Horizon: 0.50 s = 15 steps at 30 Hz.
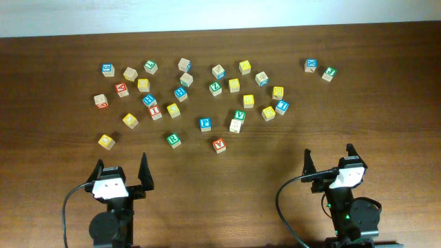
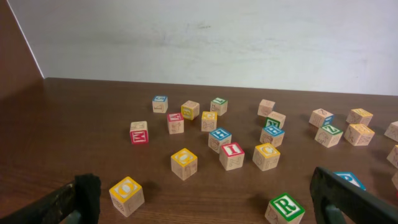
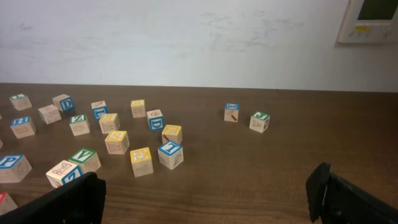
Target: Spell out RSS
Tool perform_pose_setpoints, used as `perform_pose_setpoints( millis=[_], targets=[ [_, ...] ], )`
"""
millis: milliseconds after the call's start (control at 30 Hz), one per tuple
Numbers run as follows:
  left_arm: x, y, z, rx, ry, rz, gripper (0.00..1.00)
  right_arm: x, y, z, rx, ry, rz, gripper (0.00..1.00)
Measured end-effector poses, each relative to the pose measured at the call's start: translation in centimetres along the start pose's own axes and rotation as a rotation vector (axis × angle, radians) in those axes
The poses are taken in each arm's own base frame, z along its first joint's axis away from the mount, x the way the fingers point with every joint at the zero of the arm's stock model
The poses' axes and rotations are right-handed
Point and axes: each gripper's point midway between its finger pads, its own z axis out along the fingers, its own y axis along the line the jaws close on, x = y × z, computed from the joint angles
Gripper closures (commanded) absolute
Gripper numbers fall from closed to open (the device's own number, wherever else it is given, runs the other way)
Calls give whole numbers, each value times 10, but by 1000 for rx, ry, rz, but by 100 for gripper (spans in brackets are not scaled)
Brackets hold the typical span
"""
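Near edge: two grippers, left gripper (image 1: 122, 165) and right gripper (image 1: 329, 155), black fingers spread wide, both empty. One green-framed R cube (image 1: 173, 140) lies just ahead of the left gripper. Beyond are roughly thirty small square-edged wooden cubes (image 1: 234, 85) with coloured letter faces, scattered on the dark wood-grain table (image 1: 275, 179). S cubes are probably among the yellow ones, but the letters are unreadable.

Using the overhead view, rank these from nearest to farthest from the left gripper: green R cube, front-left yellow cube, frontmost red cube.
1. front-left yellow cube: just ahead of the left gripper, slightly left.
2. green R cube: ahead, to its right.
3. frontmost red cube: farther right, near mid-table.
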Motion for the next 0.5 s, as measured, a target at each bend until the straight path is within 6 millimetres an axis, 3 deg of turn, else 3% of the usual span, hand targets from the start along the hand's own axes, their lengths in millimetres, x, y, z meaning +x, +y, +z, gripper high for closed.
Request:
perform_pose_setpoints(
  millis=[167, 500],
  targets=[
    [1, -12, 0, 50, 2, 4, 1, 0, 2, 0, -9, 0, -1, 2],
    [1, -12, 0, 51, 2, 4, 1, 0, 2, 0, -9, 0, -1, 2]
  ],
)
